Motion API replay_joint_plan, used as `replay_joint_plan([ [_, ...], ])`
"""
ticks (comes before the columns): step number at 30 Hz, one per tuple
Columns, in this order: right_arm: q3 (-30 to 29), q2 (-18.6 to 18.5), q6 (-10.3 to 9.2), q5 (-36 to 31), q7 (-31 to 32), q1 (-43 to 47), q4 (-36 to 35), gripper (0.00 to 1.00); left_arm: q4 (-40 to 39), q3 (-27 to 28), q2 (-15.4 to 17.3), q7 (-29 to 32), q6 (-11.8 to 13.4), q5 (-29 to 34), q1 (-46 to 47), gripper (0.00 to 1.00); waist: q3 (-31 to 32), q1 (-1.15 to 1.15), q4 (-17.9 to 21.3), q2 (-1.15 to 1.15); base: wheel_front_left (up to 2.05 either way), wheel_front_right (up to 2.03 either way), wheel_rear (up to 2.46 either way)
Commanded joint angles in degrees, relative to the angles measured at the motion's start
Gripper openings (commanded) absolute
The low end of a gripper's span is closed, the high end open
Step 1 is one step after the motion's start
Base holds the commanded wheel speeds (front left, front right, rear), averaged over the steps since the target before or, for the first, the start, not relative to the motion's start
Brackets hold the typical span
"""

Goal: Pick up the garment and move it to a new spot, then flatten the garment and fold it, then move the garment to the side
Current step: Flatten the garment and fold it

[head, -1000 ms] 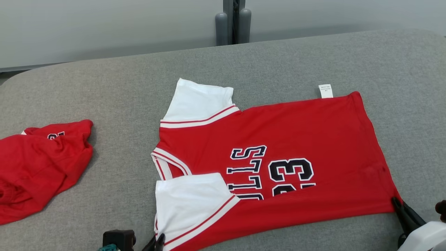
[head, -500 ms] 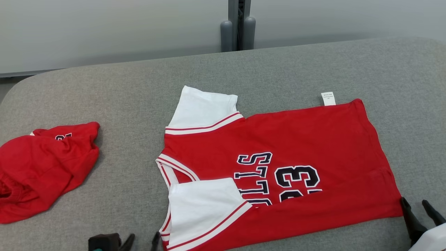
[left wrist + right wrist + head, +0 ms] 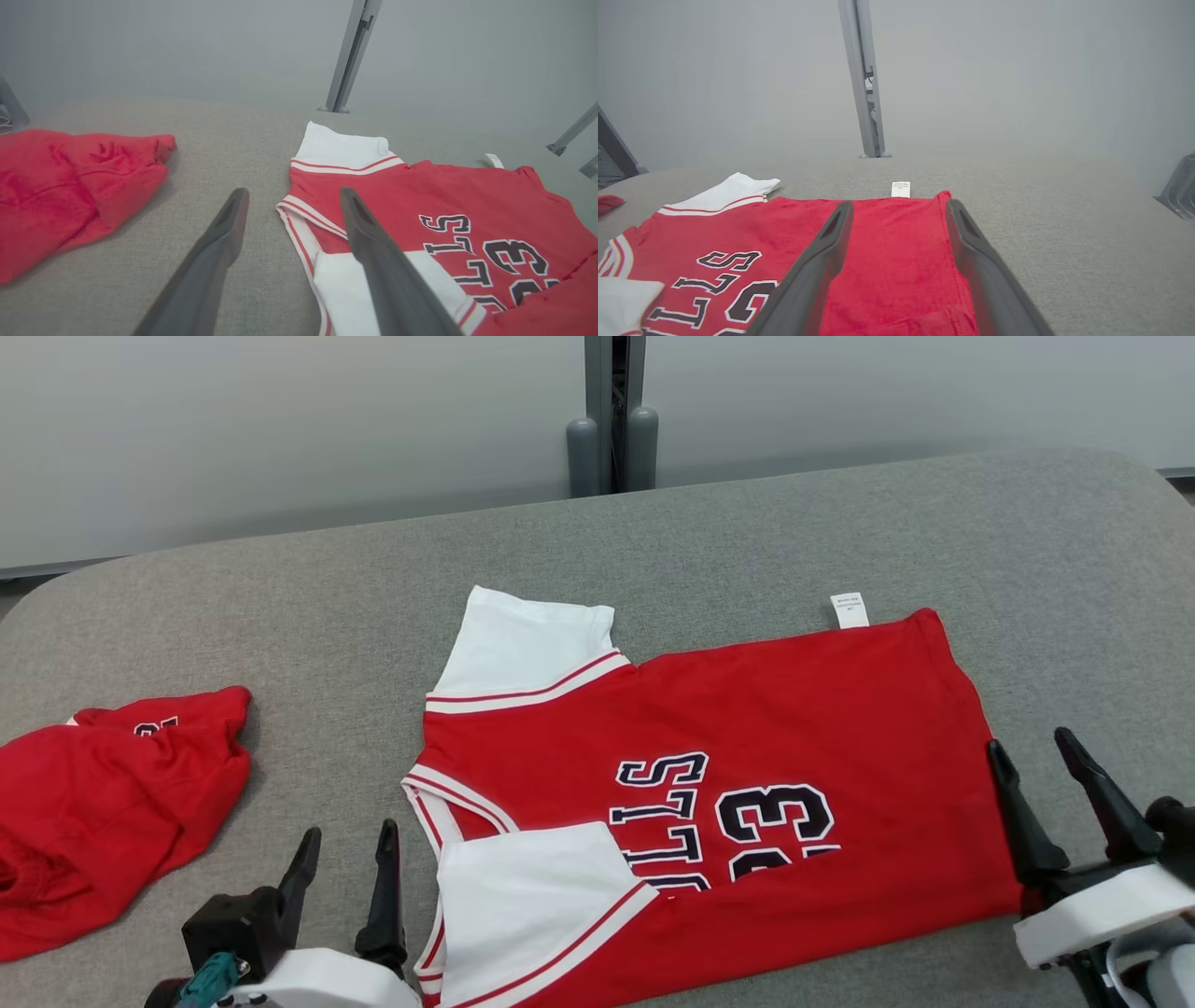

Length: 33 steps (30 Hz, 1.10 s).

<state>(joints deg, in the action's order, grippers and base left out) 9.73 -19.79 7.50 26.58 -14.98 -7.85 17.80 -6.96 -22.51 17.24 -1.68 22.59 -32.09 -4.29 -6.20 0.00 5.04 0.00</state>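
Jersey (image 3: 794, 709) flat on grey counter (image 3: 280, 597), collar end to the left (near edge folded up over the lettering). Left hand (image 3: 349, 833) just beside the collar end, fingers spread, empty. Right hand (image 3: 1030, 743) at the hem end, spread, empty. Crumpled red garment (image 3: 112, 803) well apart, far left.

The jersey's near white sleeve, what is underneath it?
The white sleeve lies folded over the front of the red jersey, covering part of its dark lettering. The covered letters cannot be read, and anything lower down is hidden.
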Motion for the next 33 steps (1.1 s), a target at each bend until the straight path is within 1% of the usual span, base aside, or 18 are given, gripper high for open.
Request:
replay_joint_plan([
  [1, 0.34, 1.01, -0.02, -1.74, -0.33, 0.83, -2.40, 1.00, 0.07, -0.01, -0.02, -1.43, 0.05, 1.15, 1.91, 1.00, 0.07, 0.00, 0.20, 0.00, 0.00, 0.00, 0.00],
  [2, 0.67, 1.70, -0.02, -2.25, -0.34, 1.06, -3.59, 1.00, 0.14, 0.08, -0.80, -2.49, -0.15, 1.23, 2.70, 1.00, 0.06, 0.00, 0.24, 0.00, 0.00, 0.00, 0.00],
  [4, 2.01, 2.84, -0.02, -2.69, -0.34, 1.28, -5.10, 1.00, 1.18, -0.35, -1.22, -4.05, -0.90, 1.79, 4.03, 1.00, -0.08, 0.00, 0.33, 0.00, 0.00, 0.00, 0.00],
  [7, 3.48, 3.57, -0.02, -3.09, -0.34, 0.94, -5.53, 1.00, 3.36, -1.07, -2.50, -4.98, -2.22, 1.86, 7.16, 1.00, -0.62, 0.00, 0.29, 0.00, 0.00, 0.00, 0.00],
  [8, 3.48, 3.57, -0.02, -3.09, -0.34, 0.94, -5.53, 1.00, 3.36, -1.07, -2.50, -4.98, -2.22, 1.86, 7.16, 1.00, -0.62, 0.00, 0.29, 0.00, 0.00, 0.00, 0.00],
  [9, 3.75, 3.79, -0.02, -3.14, -0.34, 0.71, -5.71, 1.00, 4.40, -1.20, -3.01, -5.20, -2.95, 1.43, 8.61, 1.00, -0.97, 0.00, 0.23, 0.00, 0.00, 0.00, 0.00],
  [14, 4.62, 4.02, -0.02, -2.73, -0.35, -0.94, -6.30, 1.00, 12.55, -1.47, -4.14, -5.73, -6.59, 0.83, 17.06, 1.00, -3.53, 0.00, 0.77, 0.00, 0.00, 0.00, 0.00],
  [16, 4.76, 3.81, -0.02, -2.52, -0.35, -1.71, -6.46, 1.00, 16.11, -1.70, -4.69, -5.17, -7.55, 0.89, 21.11, 1.00, -4.92, 0.00, 1.15, 0.00, 0.00, 0.00, 0.00],
  [19, 5.24, 3.70, -0.02, -2.42, -0.35, -3.03, -6.61, 1.00, 21.88, -1.63, -4.72, -3.54, -8.91, 1.20, 27.96, 1.00, -7.36, 0.00, 2.06, 0.00, 0.00, 0.00, 0.00],
  [25, 5.69, 3.19, -0.02, -1.83, -0.35, -5.22, -6.99, 1.00, 33.66, -2.28, -6.39, 0.64, -10.74, 1.58, 42.46, 1.00, -12.91, 0.00, 3.54, 0.00, 0.00, 0.00, 0.00],
  [29, 6.07, 2.90, -0.02, -1.61, -0.35, -6.86, -7.55, 1.00, 42.17, -3.01, -7.59, 5.14, -11.76, 1.28, 50.85, 1.00, -16.68, 0.00, 4.76, 0.00, 0.00, 0.00, 0.00],
  [30, 5.98, 2.97, -0.02, -1.54, -0.35, -7.22, -7.68, 1.00, 44.23, -3.35, -7.74, 6.71, -11.78, 1.60, 52.80, 1.00, -17.37, 0.00, 5.05, 0.00, 0.00, 0.00, 0.00],
  [33, 6.01, 3.28, -0.02, -1.29, -0.35, -7.83, -7.86, 1.00, 49.84, -4.22, -7.70, 10.54, -10.67, 2.65, 57.84, 1.00, -19.01, 0.00, 6.00, 0.00, 0.00, 0.00, 0.00],
])
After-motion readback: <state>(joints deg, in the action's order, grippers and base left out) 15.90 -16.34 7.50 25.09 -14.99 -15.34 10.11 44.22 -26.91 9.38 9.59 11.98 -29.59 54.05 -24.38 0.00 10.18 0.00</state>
